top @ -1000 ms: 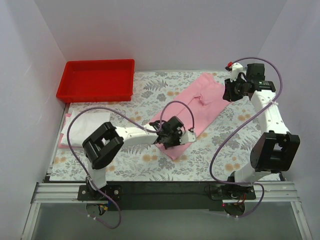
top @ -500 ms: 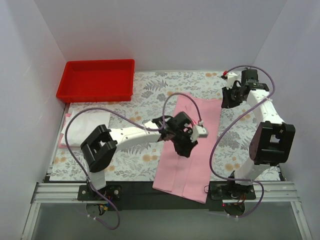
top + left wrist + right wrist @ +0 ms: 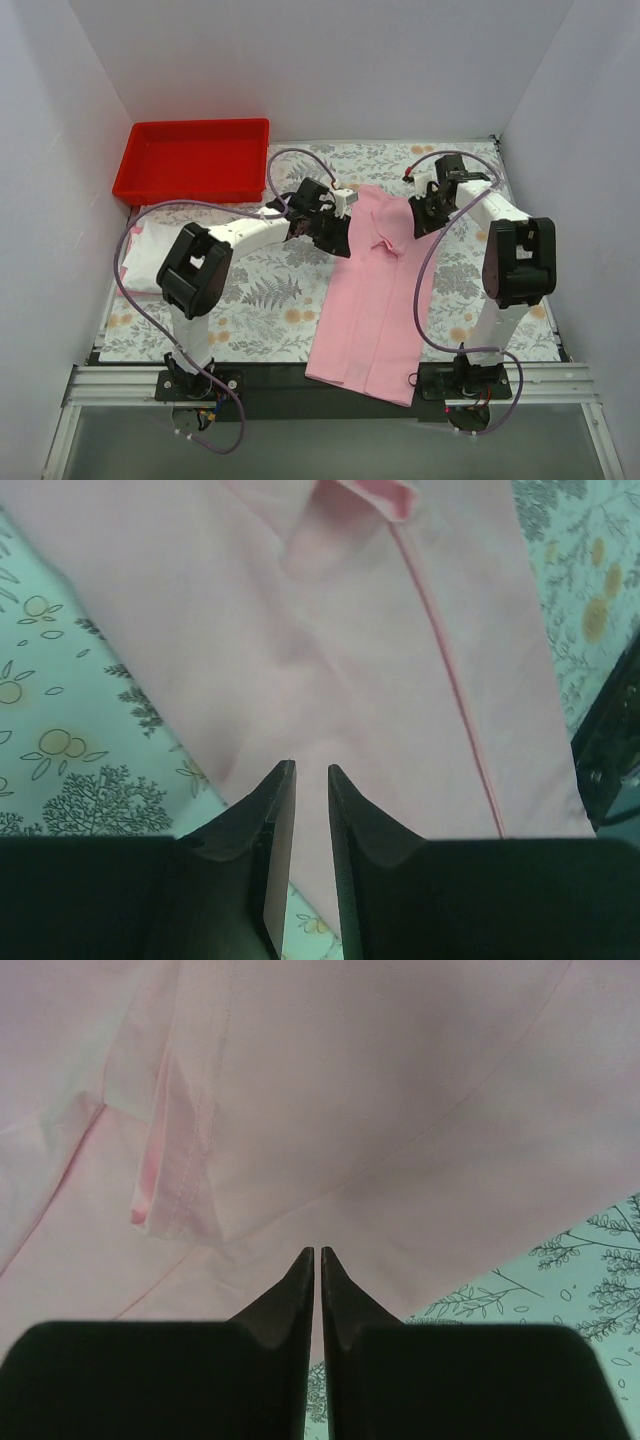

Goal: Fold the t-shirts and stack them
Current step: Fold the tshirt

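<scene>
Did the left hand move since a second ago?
Yes. The left hand, above the pink t-shirt, went toward the back and leftward, ending closer to the red tray.

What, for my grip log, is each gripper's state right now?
Left gripper: slightly open, empty, above the pink t-shirt.
Right gripper: nearly closed, empty, just above the same pink t-shirt.

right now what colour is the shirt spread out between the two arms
Light pink, plain with no print. The t-shirt shows best in the top external view.

A light pink t-shirt [image 3: 372, 300] is spread lengthwise, its lower end draped over the near edge of the table [image 3: 260, 310]; folded shirts [image 3: 145, 262] are stacked at left.
</scene>
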